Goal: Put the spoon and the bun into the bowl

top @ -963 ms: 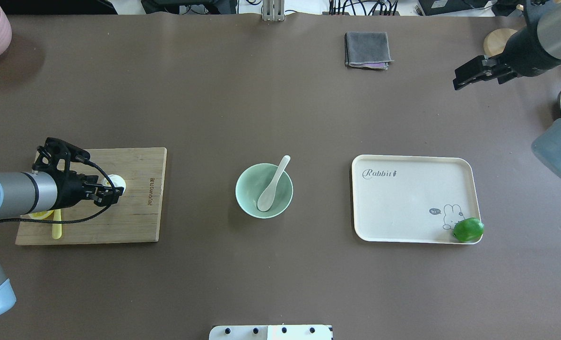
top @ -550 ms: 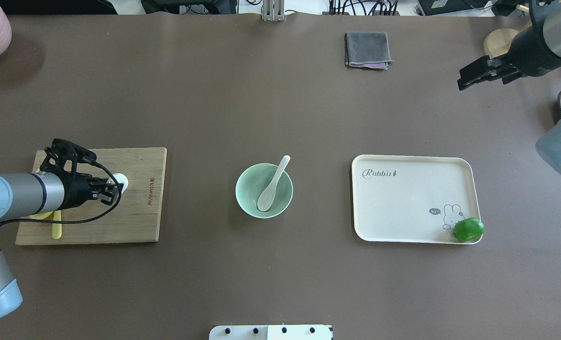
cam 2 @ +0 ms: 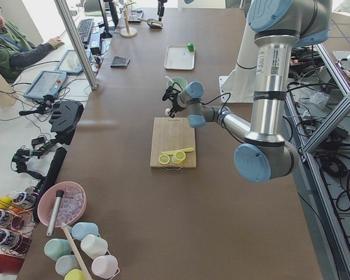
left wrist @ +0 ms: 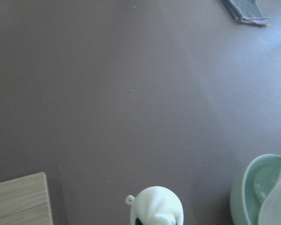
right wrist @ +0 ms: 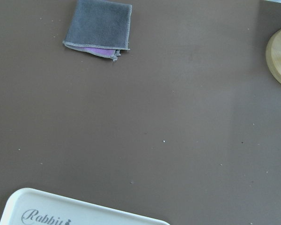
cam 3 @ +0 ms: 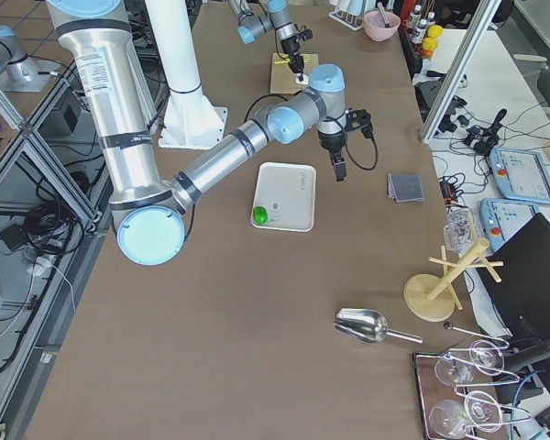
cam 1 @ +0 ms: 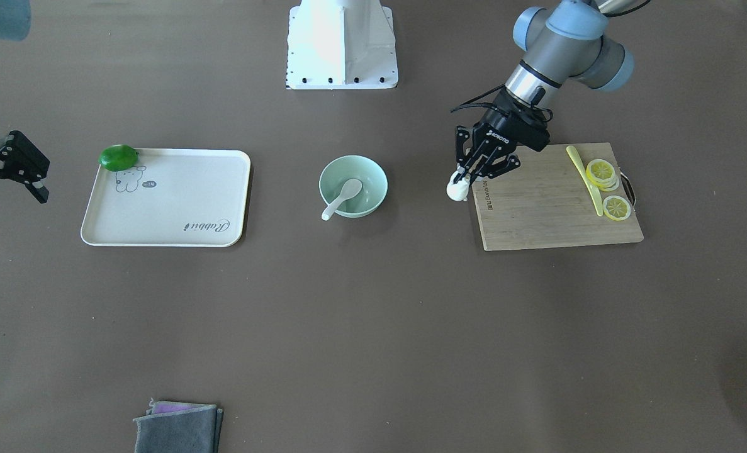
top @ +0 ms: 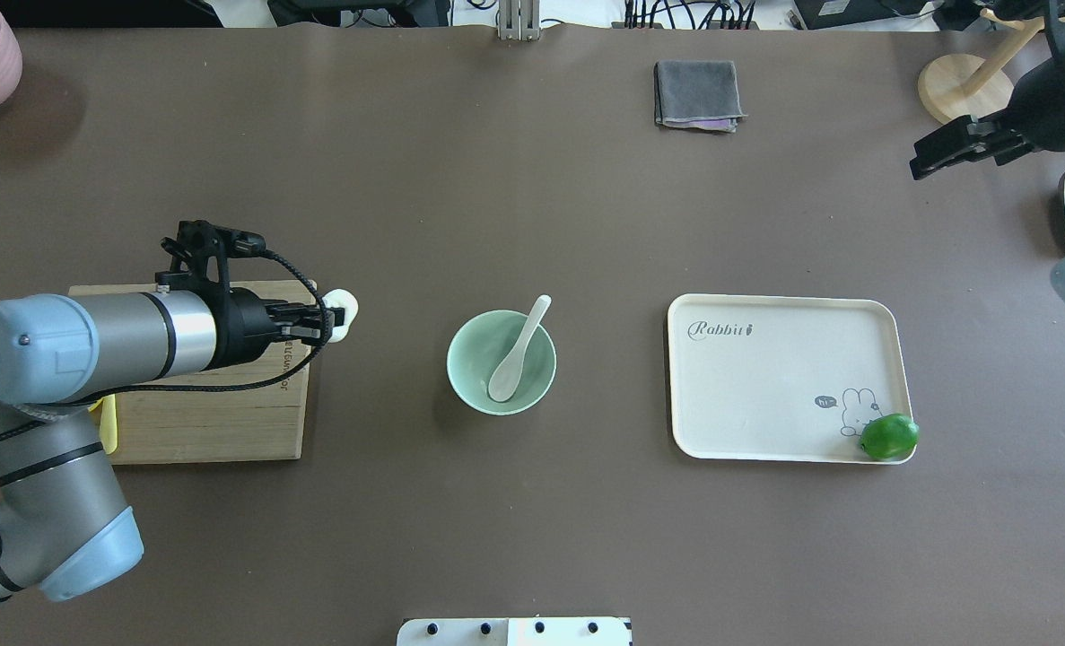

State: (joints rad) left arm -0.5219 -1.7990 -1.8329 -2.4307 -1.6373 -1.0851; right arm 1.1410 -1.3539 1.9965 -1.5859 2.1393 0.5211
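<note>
Porcelain-white and glossy, the spoon (top: 516,352) lies in the bowl (top: 471,345), its deep oval scoop on the bottom and its short curved handle leaning out over the far rim. The bowl is round, smooth-sided and pale mint green, and stands alone in the middle of the matte brown table (top: 514,206).

The bun (top: 343,307) is small, round and white with a smooth surface and a small knob on its side. The left gripper (top: 327,320) is clamped on it, black fingers closed against its sides. It is held over the tabletop just past the edge of the wooden cutting board (top: 213,422), on the side towards the bowl and well apart from it. The left wrist view shows the bun (left wrist: 157,206) at the bottom, the board's pale grained corner to one side and the bowl's green rim with the spoon handle to the other.

On the board's far end lie thin yellow lemon slices (cam 1: 602,172) and a slim yellow-green knife (cam 1: 583,173).

Beyond the bowl sits a cream rectangular tray (top: 765,386) with rounded corners and a rabbit print; a shiny green lime (top: 889,436) rests in its corner. A folded grey cloth (top: 698,94) lies near the table's far edge.

The right gripper (top: 931,160) hangs high near the table's right end, well apart from everything; its fingers are parted wide. Nothing lies between the bun and the bowl.
</note>
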